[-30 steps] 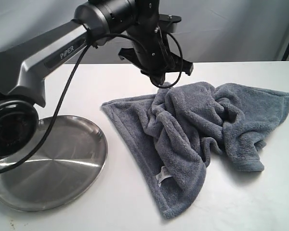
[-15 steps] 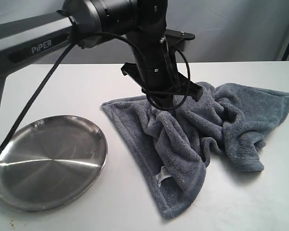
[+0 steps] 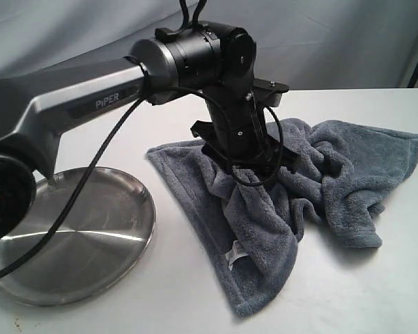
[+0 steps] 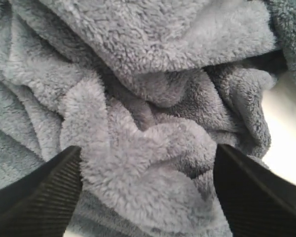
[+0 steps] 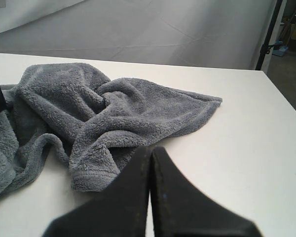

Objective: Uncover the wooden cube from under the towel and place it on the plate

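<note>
The grey-blue towel (image 3: 285, 195) lies crumpled on the white table, right of the steel plate (image 3: 70, 240). My left gripper (image 3: 254, 170) has come down into the towel's middle folds. In the left wrist view its jaws stand wide apart, left gripper (image 4: 148, 190) straddling a fluffy fold of the towel (image 4: 153, 98) without pinching it. The right gripper (image 5: 151, 163) is shut with nothing in it, hovering near the table beside the towel (image 5: 108, 113). The wooden cube is hidden.
The left arm (image 3: 90, 97) reaches across above the plate. The table's far right edge (image 5: 281, 103) shows in the right wrist view, with a dark stand pole (image 5: 267, 34) beyond it. A small white label (image 3: 235, 256) sits on the towel's near fold.
The left arm has swung right and lowered, going from above the towel's back edge down into its middle folds. The towel and plate have not moved.
</note>
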You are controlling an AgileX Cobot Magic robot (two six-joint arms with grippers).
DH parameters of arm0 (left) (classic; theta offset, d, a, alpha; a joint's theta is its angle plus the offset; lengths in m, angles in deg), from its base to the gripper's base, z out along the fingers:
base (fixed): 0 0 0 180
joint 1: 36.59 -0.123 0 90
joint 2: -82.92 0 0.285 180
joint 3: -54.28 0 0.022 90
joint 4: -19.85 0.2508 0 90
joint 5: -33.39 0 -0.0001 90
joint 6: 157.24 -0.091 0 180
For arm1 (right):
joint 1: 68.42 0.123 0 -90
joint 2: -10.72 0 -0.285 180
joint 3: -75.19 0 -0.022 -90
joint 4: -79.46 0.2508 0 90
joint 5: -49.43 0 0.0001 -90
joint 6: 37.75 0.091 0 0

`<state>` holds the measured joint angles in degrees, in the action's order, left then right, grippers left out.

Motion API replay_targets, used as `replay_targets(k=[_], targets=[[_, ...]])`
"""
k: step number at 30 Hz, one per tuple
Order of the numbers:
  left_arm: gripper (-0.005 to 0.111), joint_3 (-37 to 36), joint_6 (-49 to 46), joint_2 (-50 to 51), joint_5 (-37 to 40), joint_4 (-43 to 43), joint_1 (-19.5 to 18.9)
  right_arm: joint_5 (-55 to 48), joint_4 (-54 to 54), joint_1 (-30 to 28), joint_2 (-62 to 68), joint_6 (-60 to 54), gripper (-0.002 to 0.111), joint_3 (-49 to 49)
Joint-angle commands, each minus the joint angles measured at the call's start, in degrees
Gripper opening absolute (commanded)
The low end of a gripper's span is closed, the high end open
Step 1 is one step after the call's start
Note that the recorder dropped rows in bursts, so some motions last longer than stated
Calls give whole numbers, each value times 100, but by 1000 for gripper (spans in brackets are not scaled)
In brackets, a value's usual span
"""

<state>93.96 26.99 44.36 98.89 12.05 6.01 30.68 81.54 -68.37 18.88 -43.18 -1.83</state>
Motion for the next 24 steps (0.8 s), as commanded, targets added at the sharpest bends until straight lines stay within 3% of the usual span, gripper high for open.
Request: replay_targets(k=[1, 7, 9, 10, 11, 13, 14, 24], targets=[[71, -35, 45, 234, -170, -414, 31, 38, 15, 23, -38, -3, 0, -19], [70, -35, 7, 554, -269, -581, 31, 38, 15, 23, -38, -3, 0, -19], [60, -35, -19, 578, -311, -581, 31, 38, 15, 23, -38, -3, 0, -19], [44, -35, -19, 578, -360, -581, 31, 38, 15, 23, -38, -3, 0, -19], [37, -35, -19, 578, -360, -581, 31, 38, 15, 23, -38, -3, 0, -19], [6, -35, -19, 563, -278, -581, 31, 38, 15, 23, -38, -3, 0, -19], [0, -35, -38, 538, -248, -581, 31, 38, 15, 23, -38, -3, 0, -19], [0, -35, -38, -601, -606, -492, 31, 38, 15, 23, -38, -3, 0, -19]])
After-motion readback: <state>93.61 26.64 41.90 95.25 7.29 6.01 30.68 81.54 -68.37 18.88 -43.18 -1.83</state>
